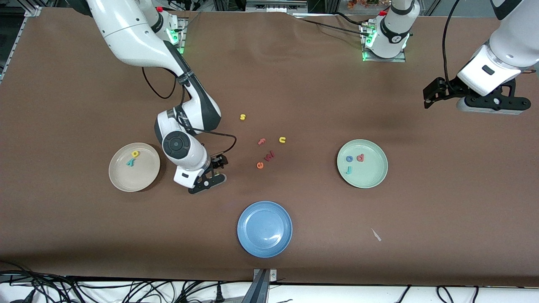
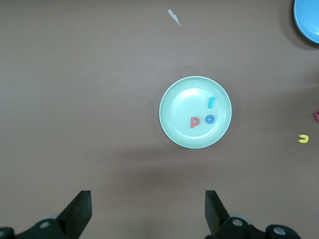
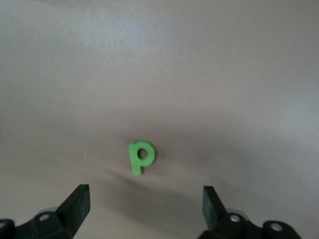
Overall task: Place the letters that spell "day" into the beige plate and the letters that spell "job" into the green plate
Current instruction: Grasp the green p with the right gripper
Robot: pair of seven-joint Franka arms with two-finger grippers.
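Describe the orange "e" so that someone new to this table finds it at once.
Start at the blue plate at the table edge closest to the front camera, then look farther up the table to the loose cluster of foam letters between the beige plate and the green plate. The orange "e" is the cluster's nearest letter to the camera, beside a dark red letter, and the only orange one.

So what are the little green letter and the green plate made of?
The green letter looks like soft foam: thick, matte, with blunt cut edges, lying flat on the table. The green plate seems to be smooth plastic or melamine, given its even mint color and faint sheen, though it could be ceramic.
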